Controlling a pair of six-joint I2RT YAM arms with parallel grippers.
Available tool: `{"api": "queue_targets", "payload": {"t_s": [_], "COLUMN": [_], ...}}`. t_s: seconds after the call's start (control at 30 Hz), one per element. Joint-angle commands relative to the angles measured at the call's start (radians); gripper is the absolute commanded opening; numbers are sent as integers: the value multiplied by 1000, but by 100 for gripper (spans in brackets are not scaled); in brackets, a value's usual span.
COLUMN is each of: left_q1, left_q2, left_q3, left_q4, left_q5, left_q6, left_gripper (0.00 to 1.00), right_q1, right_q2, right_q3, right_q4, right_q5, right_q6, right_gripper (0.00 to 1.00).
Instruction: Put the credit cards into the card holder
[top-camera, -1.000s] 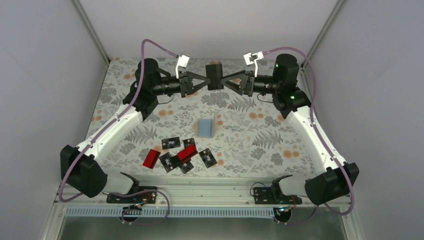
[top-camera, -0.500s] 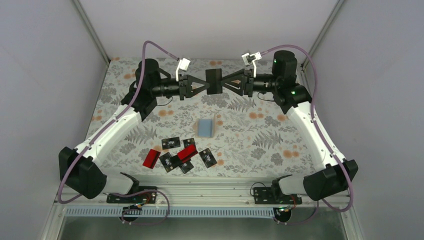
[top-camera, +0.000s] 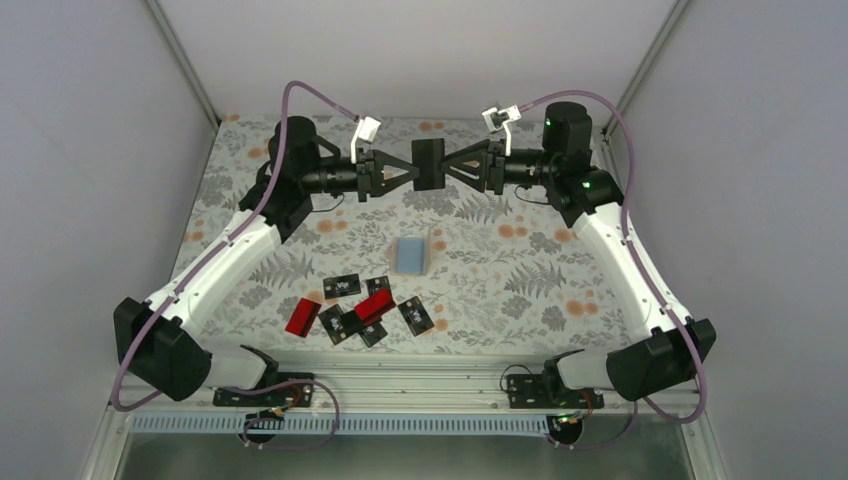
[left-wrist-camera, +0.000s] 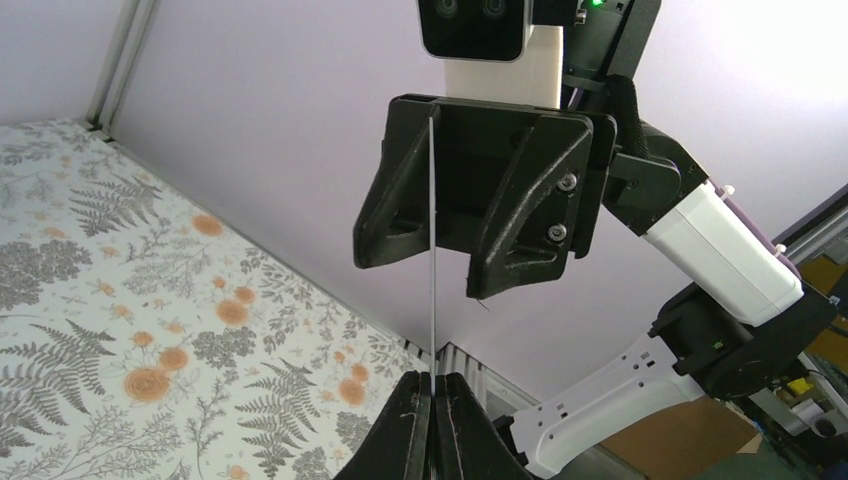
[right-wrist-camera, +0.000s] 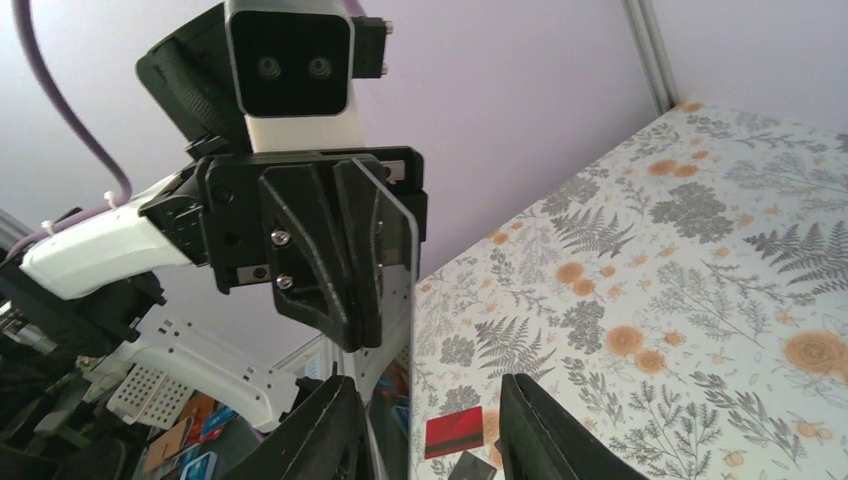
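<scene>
A black credit card (top-camera: 428, 165) hangs in mid-air above the far half of the table, between the two grippers. My left gripper (top-camera: 413, 168) is shut on its left edge; in the left wrist view the card (left-wrist-camera: 433, 250) is a thin vertical line rising from the closed left gripper (left-wrist-camera: 433, 378). My right gripper (top-camera: 447, 166) stands open around the opposite edge. In the right wrist view the glossy card (right-wrist-camera: 395, 300) lies close to one finger of the right gripper (right-wrist-camera: 422, 385), with a gap to the other. The card holder (top-camera: 411, 254) lies open at mid-table, light blue side up.
Several more credit cards lie in a loose cluster near the front edge: black ones (top-camera: 341, 286) (top-camera: 416, 316) and two red ones (top-camera: 302, 316) (top-camera: 375, 307). One red card (right-wrist-camera: 452, 432) shows below the right gripper. Grey walls close in the floral table (top-camera: 520, 280) on three sides.
The held card and the left gripper have shifted slightly toward the near side. The left gripper stays clamped on the card, and the right jaws stay apart around it.
</scene>
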Motion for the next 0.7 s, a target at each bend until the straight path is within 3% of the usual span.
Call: {"api": "queue_targets", "payload": {"t_s": [0.0,0.27,0.53,0.67], "left_q1": [-3,-16,-22,-24], "left_q2": [-16,-10,-5,-2], "left_q3": [34,37,39,42], "left_q4": [9,7,1,2], "left_q5": [20,24,24,23], "left_q6": [16,23,28,28], "left_gripper": [2,2,2,2], "right_q1": [-3,-1,1,4], "right_q2": [3,5,12,12], "right_q3": [17,9,14,11], "right_q4": [23,70,67,61], "right_q5": [-89,-189,-195,-193], "right_q6": [-2,34,36,35], "right_gripper": [36,26,14,13]}}
